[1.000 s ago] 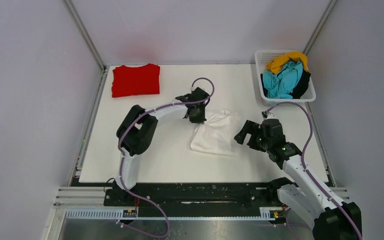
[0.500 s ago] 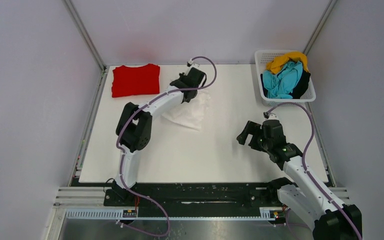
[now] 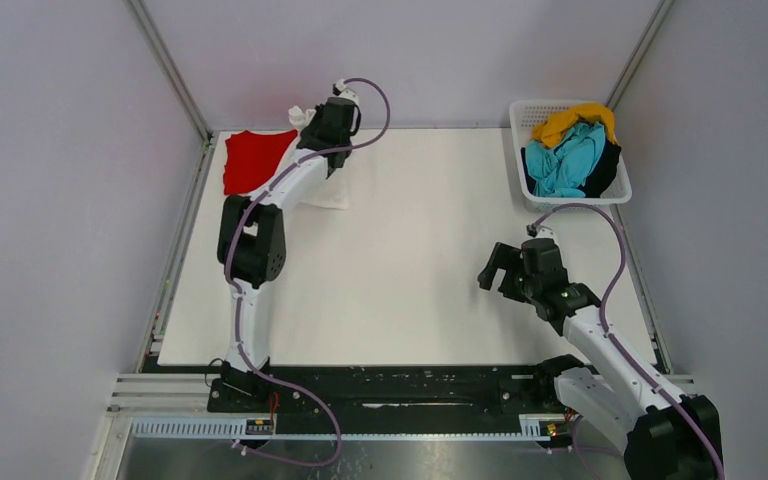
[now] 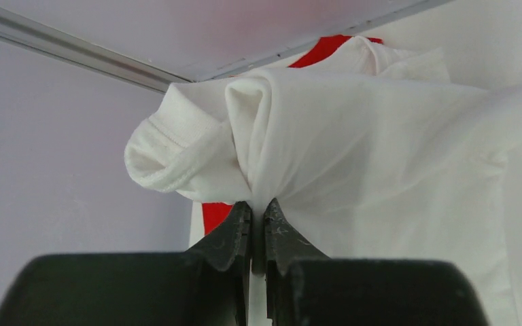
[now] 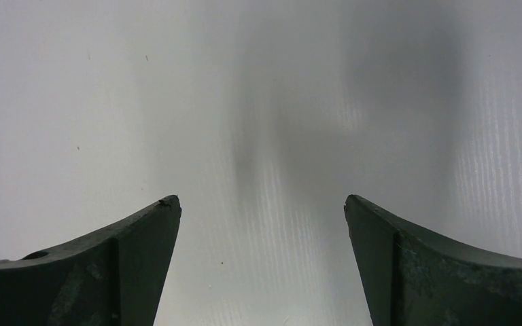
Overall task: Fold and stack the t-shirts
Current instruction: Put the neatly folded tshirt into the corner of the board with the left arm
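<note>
White t-shirt (image 4: 353, 136) tight between left jaws

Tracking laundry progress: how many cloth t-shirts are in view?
5. Bright red t-shirt, far-left corner of the table; white t-shirt, pinched in the left gripper, partly over it; yellow t-shirt, teal t-shirt and black t-shirt in the white plastic lattice basket, which may hide more.

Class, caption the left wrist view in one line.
Left pincer pinching the bunched white t-shirt, red t-shirt showing behind.

One t-shirt (image 3: 253, 162) lies back-left; a basket (image 3: 517, 135) holding t-shirts (image 3: 565, 160) back-right.
</note>
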Robot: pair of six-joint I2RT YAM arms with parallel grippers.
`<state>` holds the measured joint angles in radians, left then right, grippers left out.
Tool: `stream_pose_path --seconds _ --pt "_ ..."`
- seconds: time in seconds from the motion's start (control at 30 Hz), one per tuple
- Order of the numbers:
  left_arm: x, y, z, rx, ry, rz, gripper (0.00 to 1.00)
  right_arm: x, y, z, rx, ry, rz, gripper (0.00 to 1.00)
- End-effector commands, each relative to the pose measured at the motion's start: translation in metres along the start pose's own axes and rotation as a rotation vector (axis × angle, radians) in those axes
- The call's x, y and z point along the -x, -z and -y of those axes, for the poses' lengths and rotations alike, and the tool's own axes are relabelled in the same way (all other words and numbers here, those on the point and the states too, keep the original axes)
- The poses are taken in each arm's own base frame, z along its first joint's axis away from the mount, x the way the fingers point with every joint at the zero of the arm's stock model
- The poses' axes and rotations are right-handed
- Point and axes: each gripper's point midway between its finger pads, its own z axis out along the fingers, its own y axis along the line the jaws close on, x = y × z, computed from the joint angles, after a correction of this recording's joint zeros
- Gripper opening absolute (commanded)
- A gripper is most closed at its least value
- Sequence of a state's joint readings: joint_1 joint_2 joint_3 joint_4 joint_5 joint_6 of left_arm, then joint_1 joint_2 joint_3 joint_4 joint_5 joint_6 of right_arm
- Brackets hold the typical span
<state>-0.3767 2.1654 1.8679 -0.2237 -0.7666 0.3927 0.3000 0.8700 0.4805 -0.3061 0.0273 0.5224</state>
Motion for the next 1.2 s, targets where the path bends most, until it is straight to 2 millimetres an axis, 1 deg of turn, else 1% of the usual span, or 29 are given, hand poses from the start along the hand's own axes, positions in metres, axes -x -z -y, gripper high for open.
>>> stream_pose_path --seconds 0.0,0.17,0.37,0.5,0.6,0.7,0.8,0.93,1.07,1.17 --pt "0.037 -0.012 -0.048 0.028 0.057 0.106 0.00 0.009 -0.002 0.004 -0.034 0.020 0.021 1.00" --pt "0.053 -0.021 -0.064 -0.043 0.152 0.174 0.00 0.008 -0.004 0.004 -0.041 0.026 0.004 0.99" --pt "0.075 -0.029 -0.087 -0.038 0.257 0.233 0.00 0.008 -0.005 0.005 -0.045 0.026 0.003 0.99" --pt "0.085 -0.037 -0.100 -0.027 0.294 0.244 0.00 0.007 -0.007 0.006 -0.051 0.027 -0.003 0.99" --pt "0.087 -0.044 -0.108 -0.023 0.319 0.249 0.00 0.007 -0.007 0.006 -0.053 0.026 -0.004 0.99" --pt "0.078 -0.055 -0.107 -0.035 0.332 0.231 0.00 0.006 -0.008 0.006 -0.058 0.027 -0.009 1.00" --pt "0.065 -0.069 -0.104 -0.053 0.332 0.207 0.00 0.006 -0.009 0.006 -0.060 0.028 -0.016 0.99" --pt "0.048 -0.087 -0.102 -0.055 0.290 0.170 0.00 0.005 -0.010 0.007 -0.064 0.027 -0.026 0.99" --pt "0.028 -0.105 -0.108 -0.035 0.222 0.129 0.00 0.004 -0.011 0.010 -0.084 0.027 -0.032 0.99" --pt "0.012 -0.117 -0.120 -0.008 0.210 0.106 0.00 0.003 -0.012 0.012 -0.097 0.027 -0.036 1.00"
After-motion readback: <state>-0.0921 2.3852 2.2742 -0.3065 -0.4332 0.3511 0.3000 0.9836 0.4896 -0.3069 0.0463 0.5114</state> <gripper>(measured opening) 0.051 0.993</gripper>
